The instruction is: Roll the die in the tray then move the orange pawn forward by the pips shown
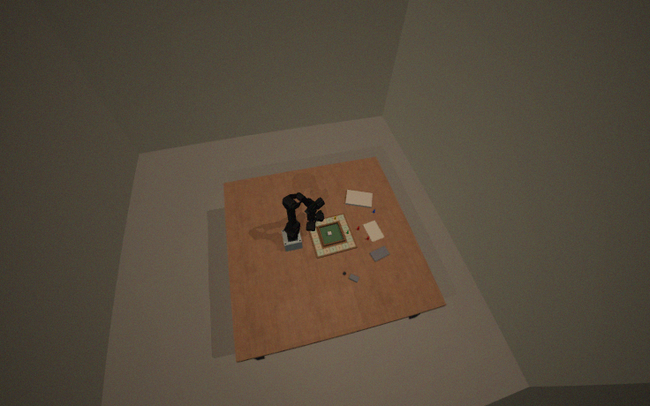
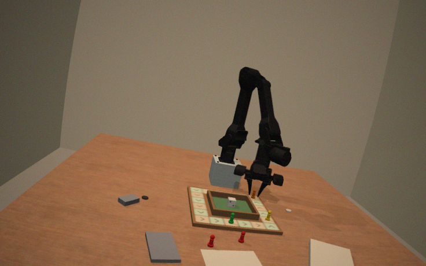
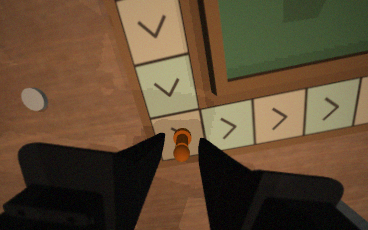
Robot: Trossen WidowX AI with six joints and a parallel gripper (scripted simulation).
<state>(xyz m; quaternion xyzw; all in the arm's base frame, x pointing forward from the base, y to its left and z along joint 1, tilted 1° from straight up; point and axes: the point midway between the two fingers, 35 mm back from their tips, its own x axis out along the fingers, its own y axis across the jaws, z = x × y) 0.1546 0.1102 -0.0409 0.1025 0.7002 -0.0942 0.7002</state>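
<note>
The orange pawn point(image 2: 253, 193) point(image 3: 181, 145) stands upright on the corner square of the game board point(image 2: 201, 211) point(image 3: 165, 87), whose squares carry arrows. My gripper point(image 2: 254, 195) point(image 3: 182, 140) point(image 1: 313, 224) is lowered around the pawn, one finger on each side. A small gap shows on both sides, so the fingers are not gripping it. The white die point(image 2: 231, 201) point(image 1: 328, 233) rests on the green felt of the wooden tray point(image 2: 234, 214) point(image 3: 280, 80) in the board's middle.
A green pawn point(image 2: 231, 217) and a yellow pawn point(image 2: 268, 215) stand on the board. Two red pawns point(image 2: 211, 240) point(image 2: 241, 236) stand off it in front. A white disc point(image 2: 288, 210) point(image 3: 34, 98), grey blocks point(image 2: 128, 199) point(image 2: 162, 246) and cream cards point(image 2: 230, 257) point(image 2: 329, 252) lie around.
</note>
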